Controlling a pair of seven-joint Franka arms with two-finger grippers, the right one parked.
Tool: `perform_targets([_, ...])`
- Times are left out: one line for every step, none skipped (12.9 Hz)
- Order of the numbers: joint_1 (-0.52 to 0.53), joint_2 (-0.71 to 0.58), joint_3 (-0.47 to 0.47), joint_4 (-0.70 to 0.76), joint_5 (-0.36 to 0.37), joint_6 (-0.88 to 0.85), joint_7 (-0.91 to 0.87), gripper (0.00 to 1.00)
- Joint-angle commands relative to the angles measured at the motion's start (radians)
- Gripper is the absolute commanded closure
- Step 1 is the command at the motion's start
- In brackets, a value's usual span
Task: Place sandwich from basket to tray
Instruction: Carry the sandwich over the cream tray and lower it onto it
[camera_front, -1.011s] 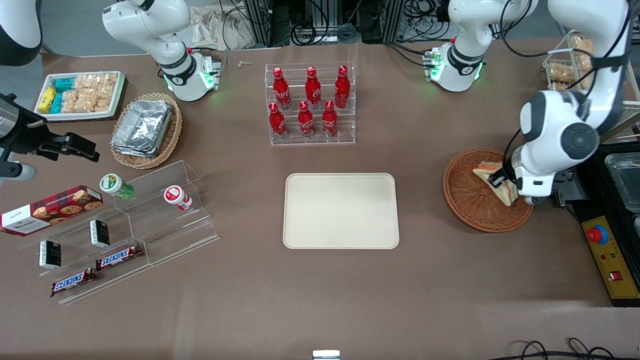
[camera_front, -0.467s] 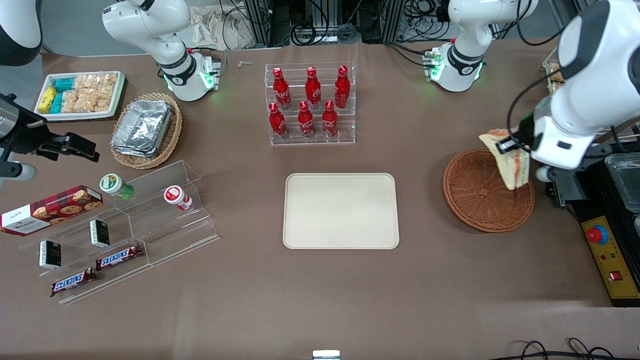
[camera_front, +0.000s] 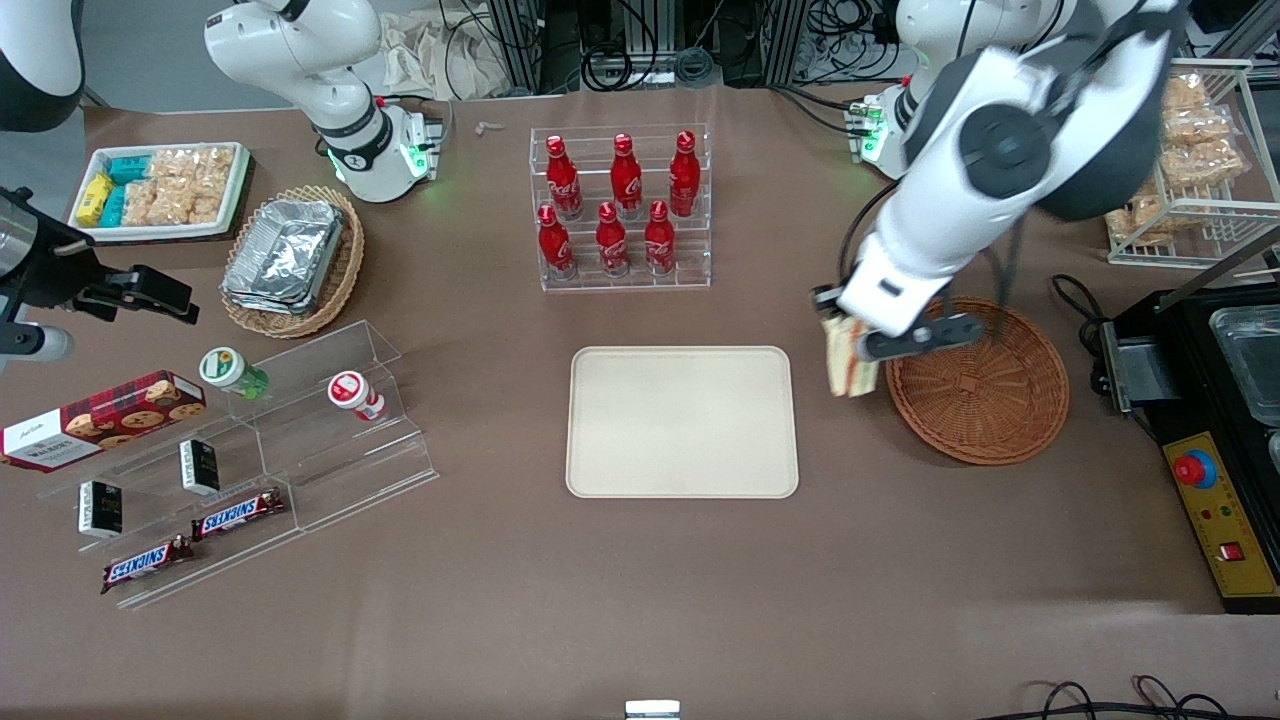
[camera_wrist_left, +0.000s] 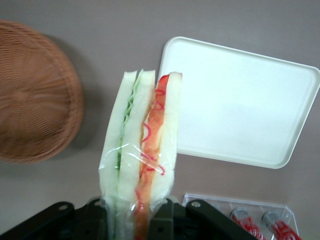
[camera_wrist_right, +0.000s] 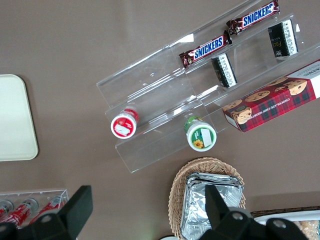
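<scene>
The hand (camera_wrist_left: 136, 212) is clamped on the plastic-wrapped triangular sandwich (camera_front: 850, 368), hanging point-down above the tabletop between the round reddish-brown wicker basket (camera_front: 985, 400) and the cream rectangular tray (camera_front: 683, 422), which lies toward the parked arm's end.

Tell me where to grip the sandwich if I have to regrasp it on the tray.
Probably as the gripper holds it now, above the table between basket and tray: fingers on the two flat bread faces of the sandwich, near one end, coming down from above. The faces are broad and parallel; the filling edge is soft.
</scene>
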Motion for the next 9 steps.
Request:
perform_targets([-0.008,0.018,-0.025,-0.183,-0.015,0.244,-0.01,1.0])
perform_targets([-0.015,0.064,-0.025,-0.216,-0.003,0.333,-0.009,1.0])
perform_targets([-0.017,0.122,-0.025,-0.221,0.009,0.395,-0.007,1.0])
perform_targets([-0.023,0.182,-0.025,-0.212,0.047,0.427,-0.009,1.0])
perform_targets([-0.032,0.243,-0.024,-0.195,0.096,0.461,-0.015,1.0])
perform_targets([-0.034,0.295,-0.024,-0.183,0.138,0.493,-0.041,1.0])
perform_targets([-0.037,0.337,-0.024,-0.166,0.199,0.513,-0.075,1.0])
perform_targets([-0.04,0.384,-0.021,-0.129,0.265,0.516,-0.117,1.0])
perform_targets([-0.04,0.427,-0.021,-0.089,0.322,0.516,-0.165,1.0])
